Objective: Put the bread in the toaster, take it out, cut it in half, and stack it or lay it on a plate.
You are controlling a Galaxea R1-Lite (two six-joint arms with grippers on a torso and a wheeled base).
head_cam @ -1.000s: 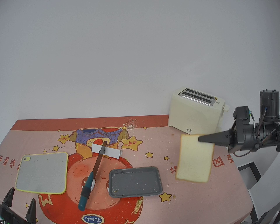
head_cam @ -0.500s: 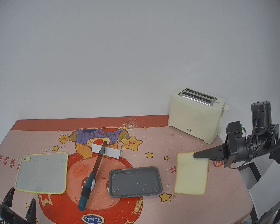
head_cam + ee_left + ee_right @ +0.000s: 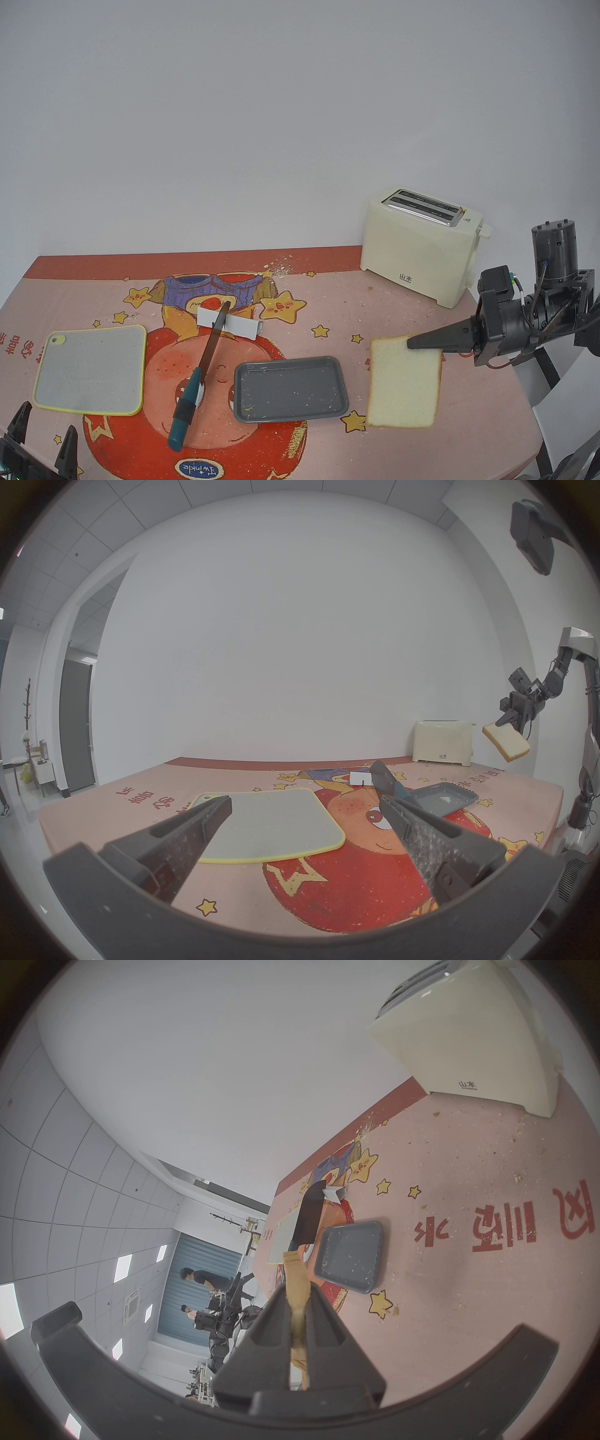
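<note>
A pale slice of bread (image 3: 403,382) hangs by its top corner from my right gripper (image 3: 417,342), which is shut on it above the table's right side, in front of the toaster. The same bread (image 3: 297,1285) shows edge-on between the right gripper's (image 3: 297,1307) fingers (image 3: 331,1329). The cream toaster (image 3: 420,244) stands at the back right with both slots empty. A grey plate (image 3: 290,389) lies left of the bread. A teal-handled knife (image 3: 198,379) rests on a white holder (image 3: 229,322). My left gripper (image 3: 306,820) is open, low at the near left corner, its fingertips (image 3: 65,445) showing there.
A grey cutting board (image 3: 90,369) with a yellow-green rim lies at the left. Crumbs are scattered near the toaster and at the table's back edge. The table's right edge (image 3: 525,400) is close to the right arm.
My right gripper has come down and slightly to the left with the bread, which now hangs lower, still well above the table. The left arm has not moved.
</note>
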